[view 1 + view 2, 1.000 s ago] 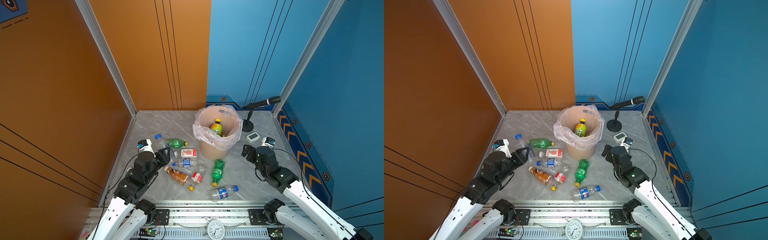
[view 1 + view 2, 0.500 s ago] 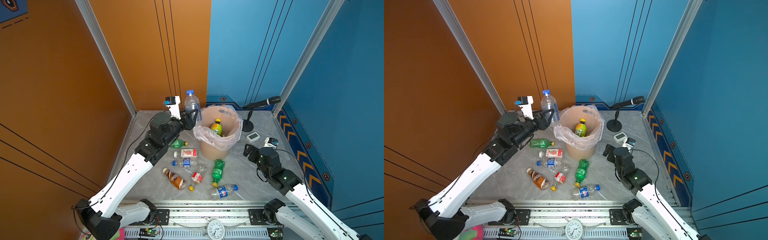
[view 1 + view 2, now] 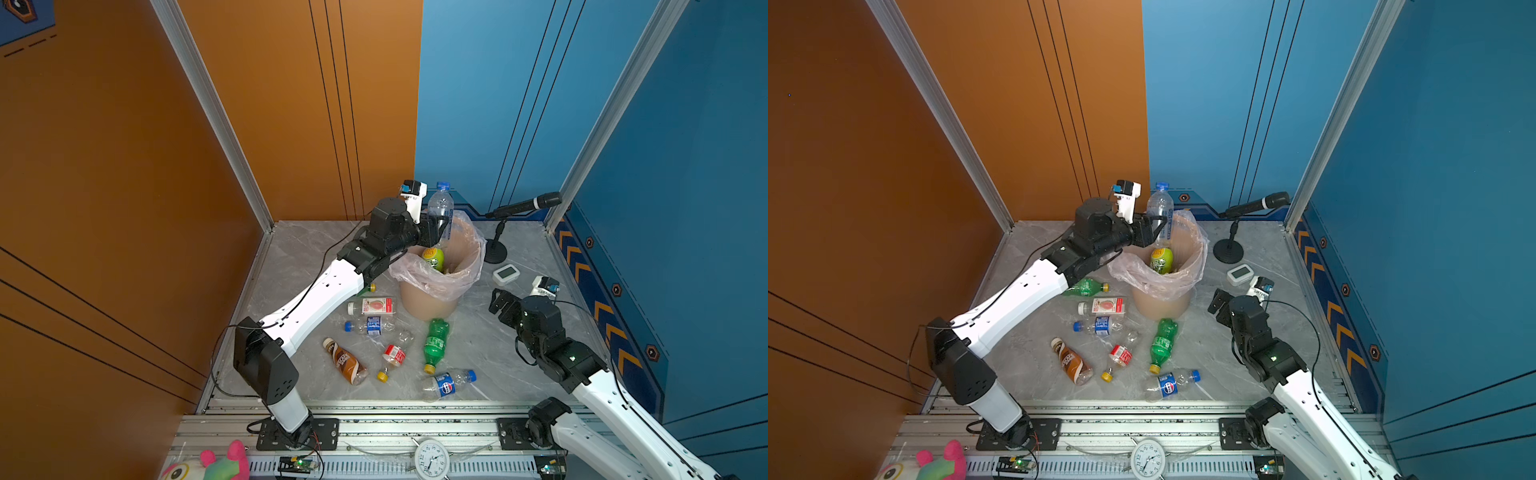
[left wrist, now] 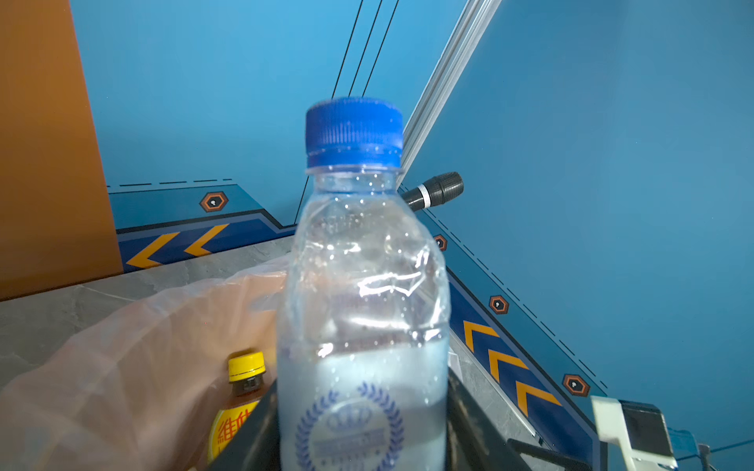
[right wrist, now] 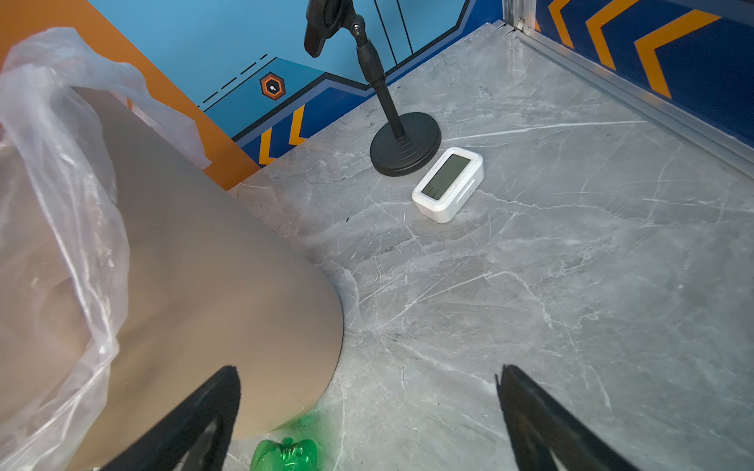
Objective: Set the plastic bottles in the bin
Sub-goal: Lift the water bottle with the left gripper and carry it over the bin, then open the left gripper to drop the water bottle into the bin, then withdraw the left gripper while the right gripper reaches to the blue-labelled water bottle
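Note:
My left gripper (image 3: 438,230) is shut on a clear bottle with a blue cap (image 3: 440,205), held upright over the bin (image 3: 428,305). In the left wrist view the bottle (image 4: 363,285) fills the space between the jaws. A yellow-capped bottle (image 3: 433,257) stands inside the bagged bin (image 3: 1160,305). Several bottles lie on the floor in front: green (image 3: 435,343), blue-labelled clear (image 3: 446,384), brown (image 3: 347,361), red-labelled crushed (image 3: 394,355). My right gripper (image 3: 497,300) hangs open and empty right of the bin, with a green bottle base (image 5: 285,454) near it.
A microphone on a round stand (image 3: 521,205) and a white digital clock (image 3: 506,274) sit behind my right gripper. Walls close in on three sides. An analog clock (image 3: 432,459) and a plush toy (image 3: 216,463) lie on the front rail.
My left arm has lifted the blue-capped bottle off the floor and carried it up and to the right, over the bin's rim. The right arm has barely moved.

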Tool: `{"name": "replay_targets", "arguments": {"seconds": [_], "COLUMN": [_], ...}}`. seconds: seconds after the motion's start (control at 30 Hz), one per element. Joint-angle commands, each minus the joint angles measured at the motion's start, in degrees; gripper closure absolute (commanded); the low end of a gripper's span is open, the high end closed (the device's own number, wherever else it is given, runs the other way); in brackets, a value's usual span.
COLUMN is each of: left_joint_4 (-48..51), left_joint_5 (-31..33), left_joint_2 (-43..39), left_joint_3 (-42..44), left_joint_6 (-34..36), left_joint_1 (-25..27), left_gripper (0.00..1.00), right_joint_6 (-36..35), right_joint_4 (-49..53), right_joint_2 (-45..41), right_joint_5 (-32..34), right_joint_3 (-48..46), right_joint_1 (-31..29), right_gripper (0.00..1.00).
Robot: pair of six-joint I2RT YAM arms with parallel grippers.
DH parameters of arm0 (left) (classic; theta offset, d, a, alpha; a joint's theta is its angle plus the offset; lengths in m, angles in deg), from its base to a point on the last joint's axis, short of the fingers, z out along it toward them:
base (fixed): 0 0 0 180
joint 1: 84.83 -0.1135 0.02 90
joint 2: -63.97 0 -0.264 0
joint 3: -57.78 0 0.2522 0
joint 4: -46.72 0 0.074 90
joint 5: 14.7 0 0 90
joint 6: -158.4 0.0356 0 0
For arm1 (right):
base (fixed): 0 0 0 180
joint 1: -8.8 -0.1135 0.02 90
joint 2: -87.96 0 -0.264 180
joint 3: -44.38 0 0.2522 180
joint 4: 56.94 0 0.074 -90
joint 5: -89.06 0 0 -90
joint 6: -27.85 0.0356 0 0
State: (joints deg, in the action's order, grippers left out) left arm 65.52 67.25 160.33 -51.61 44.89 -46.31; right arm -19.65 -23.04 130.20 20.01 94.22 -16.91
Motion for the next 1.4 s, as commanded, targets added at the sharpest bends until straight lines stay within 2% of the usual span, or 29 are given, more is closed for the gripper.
{"name": "replay_targets", "arguments": {"seconds": [0.0, 0.07, 0.13, 0.2, 0.23, 0.47, 0.67, 0.83, 0.93, 1.03, 1.13, 1.37], "left_joint_4": [1.61, 1.86, 2.11, 2.74, 3.02, 3.48, 2.15, 4.53, 9.58, 16.51, 18.41, 16.94], "left_joint_5": [-2.4, -2.73, -3.09, -2.86, -2.55, 1.27, 9.47, 22.64, 26.57, 24.09, 21.89, 21.1], "left_joint_2": [0.63, 1.08, 1.09, 0.6, 0.18, -6.77, -19.52, -35.39, -44.04, -50.05, -54.64, -57.03], "left_joint_3": [-3.65, -3.94, -4.12, -4.19, -4.06, -0.21, 9.61, 30.34, 44.19, 50.18, 53.54, 57.66], "left_joint_6": [1.08, 1.01, 1.07, 1.57, 2.01, 6.11, 8.84, 6.21, 3.13, -0.6, -3.4, -7.4], "left_joint_1": [0.63, 0.63, 0.67, 0.64, 0.76, 0.56, 0.12, -0.54, -2.92, -7.81, -11.21, -13.64], "left_gripper": [0.47, 0.45, 0.37, 0.1, 0.03, 0.02, 0.02, 0.02, 0.02, 0.02, 0.03, 0.02], "right_joint_6": [1.17, 1.25, 1.34, 1.33, 1.4, 1.88, 2.13, 3.37, 4.1, 4.54, 5.2, 9.67], "right_joint_4": [1.16, 1.13, 1.3, 1.74, 1.91, 2.84, 2.77, 2.76, 2.39, 1.78, 1.61, 6.04], "right_joint_2": [-0.49, -0.43, -0.57, -0.73, -0.84, -1.25, -0.63, 0.32, 1.24, 3.12, 5.24, 7.05], "right_joint_5": [-0.97, -1.05, -1.24, -1.4, -1.45, -1.35, -1.73, -2.44, -2.77, -3.77, -5.0, -3.62], "right_joint_3": [-0.92, -0.93, -0.92, -0.75, -0.74, -0.92, -0.74, -0.99, -1.01, -0.41, 0.63, 2.55], "right_joint_1": [0.4, 0.49, 0.47, 0.58, 0.58, 0.58, 0.59, 0.58, 0.45, 0.49, -0.07, -4.8], "right_gripper": [0.0, 0.0, 0.0, 0.0, 0.0, 0.0, 0.0, 0.0, 0.0, 0.0, 0.0, 0.0]}}
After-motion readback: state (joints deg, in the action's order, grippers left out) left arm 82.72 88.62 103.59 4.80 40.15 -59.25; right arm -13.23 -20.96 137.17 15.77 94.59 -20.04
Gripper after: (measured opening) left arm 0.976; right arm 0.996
